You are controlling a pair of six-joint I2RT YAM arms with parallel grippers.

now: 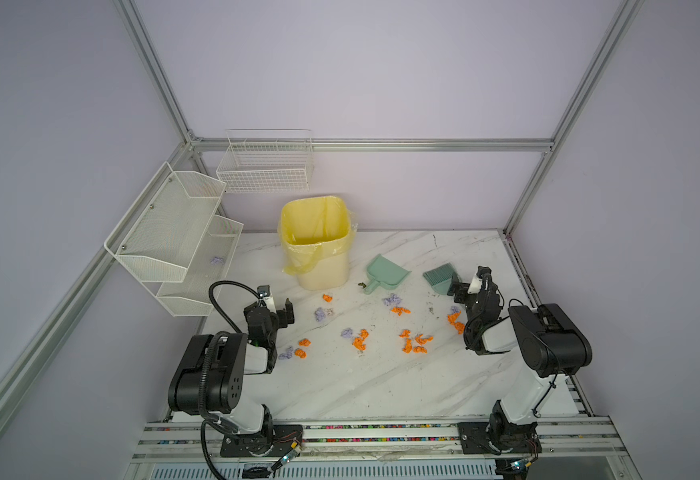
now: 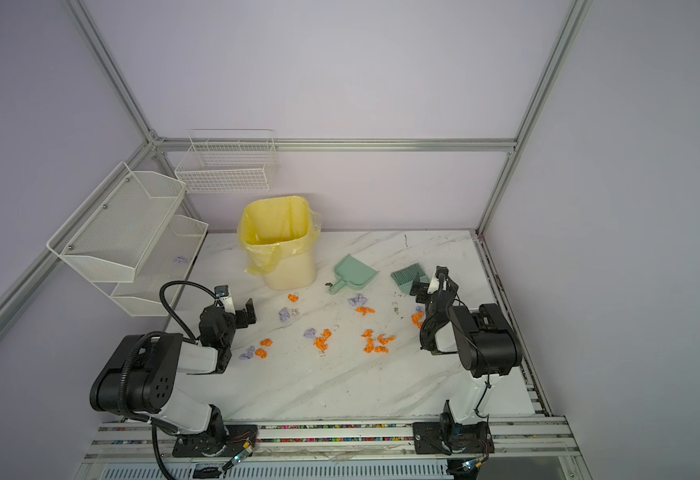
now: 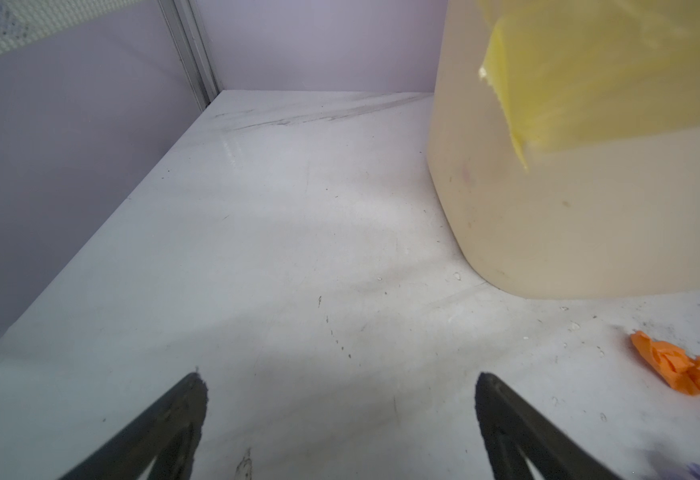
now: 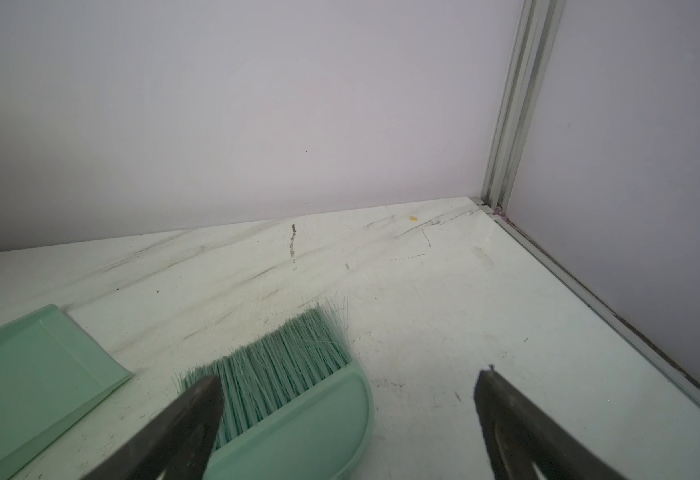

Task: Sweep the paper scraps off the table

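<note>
Both hands empty. Left hand (image 3: 340, 376): jaws spread wide, hanging low over bare bench (image 1: 381, 386) just beside the yellow-lined bin (image 1: 319, 249). Right hand (image 4: 348, 376): jaws equally wide, at the green brush (image 4: 298, 407), one finger over the bristles, nothing gripped yet.

The paper scraps (image 1: 358, 343), orange and lilac, lie scattered across the middle of the bench, between the two arms and in front of the dustpan (image 1: 385, 272). A few sit right against the right arm. One lilac bit lies in the white mesh shelves (image 1: 165, 232), off the bench.

Risks as we judge them:
- A close from this pose may catch bristles or the brush head's edge, not the handle. The brush would then twist or slip at the first stroke.
- The scraps by the right arm look easy to knock about when that arm swings.
- Wadded paper is light, so a hard flick could send bits over the bench edge or past the dustpan.
- The dustpan is unheld and may slide when scraps are pushed into it.
- The left hand is close to the bin, so a careless turn could nudge it.
</note>
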